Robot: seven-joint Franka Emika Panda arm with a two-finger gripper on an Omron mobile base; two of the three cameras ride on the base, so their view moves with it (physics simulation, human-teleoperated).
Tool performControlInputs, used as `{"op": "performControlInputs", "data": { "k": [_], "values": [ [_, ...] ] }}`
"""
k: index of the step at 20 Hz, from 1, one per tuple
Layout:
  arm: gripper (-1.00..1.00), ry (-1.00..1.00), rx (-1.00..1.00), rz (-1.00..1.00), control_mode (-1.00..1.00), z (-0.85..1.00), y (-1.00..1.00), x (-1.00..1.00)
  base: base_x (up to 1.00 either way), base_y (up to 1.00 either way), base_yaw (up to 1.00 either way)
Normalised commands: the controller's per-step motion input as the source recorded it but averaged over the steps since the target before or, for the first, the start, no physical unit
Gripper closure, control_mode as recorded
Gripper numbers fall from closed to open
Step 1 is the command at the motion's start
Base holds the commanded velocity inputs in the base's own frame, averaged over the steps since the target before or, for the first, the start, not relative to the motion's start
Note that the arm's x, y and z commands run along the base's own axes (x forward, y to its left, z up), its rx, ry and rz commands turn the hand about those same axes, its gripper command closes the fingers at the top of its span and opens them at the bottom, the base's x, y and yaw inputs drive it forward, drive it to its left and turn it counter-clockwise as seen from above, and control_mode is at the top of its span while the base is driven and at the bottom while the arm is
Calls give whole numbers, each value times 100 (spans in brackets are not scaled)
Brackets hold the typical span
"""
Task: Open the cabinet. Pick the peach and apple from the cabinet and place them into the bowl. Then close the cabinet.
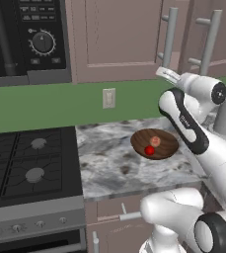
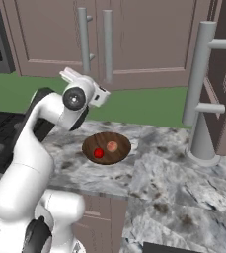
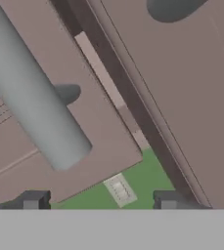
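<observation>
A white robot arm with dark joints reaches up toward the mauve-brown upper wall cabinet, whose left panelled door stands shut and right one partly open, their long vertical grey bar handles side by side at the centre seam. The two-finger gripper hangs just below the doors' lower edge, close by the bottom end of one handle. Its two small dark fingertips stand apart with nothing between them, the jaws released, green wall showing in the gap.

On the grey-and-white marbled stone counter the wide shallow dark brown wooden bowl sits near the middle of the counter, between its front and back edges, well clear of the black gas stove at the counter's left end. Inside the bowl lie the small round bright red apple, toward the front rim, and the small round pale orange-pink peach, just behind it. A cream wall switch plate is set in the green wall above the counter's back edge, and a black microwave hangs beside the cabinet over the stove.
</observation>
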Motion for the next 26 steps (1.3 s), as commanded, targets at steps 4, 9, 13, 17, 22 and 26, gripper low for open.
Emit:
{"op": "performControlInputs", "data": {
  "k": [4, 9, 13, 17, 22, 26],
  "values": [
    [-100, 0, 14, 18, -100, -1, 0, 100, 0, 0, 0],
    [-100, 0, 16, 15, -100, -14, -4, 100, 0, 0, 0],
    [-100, 0, 12, 24, -100, -49, -20, 100, 0, 0, 0],
    [-100, 0, 7, 31, -100, -66, -12, 100, 0, 0, 0],
    [-100, 0, 4, 33, -100, -67, -7, 100, 0, 0, 0],
    [-100, 7, 15, 19, -100, 3, -23, 91, 0, 0, 0]
  ]
}}
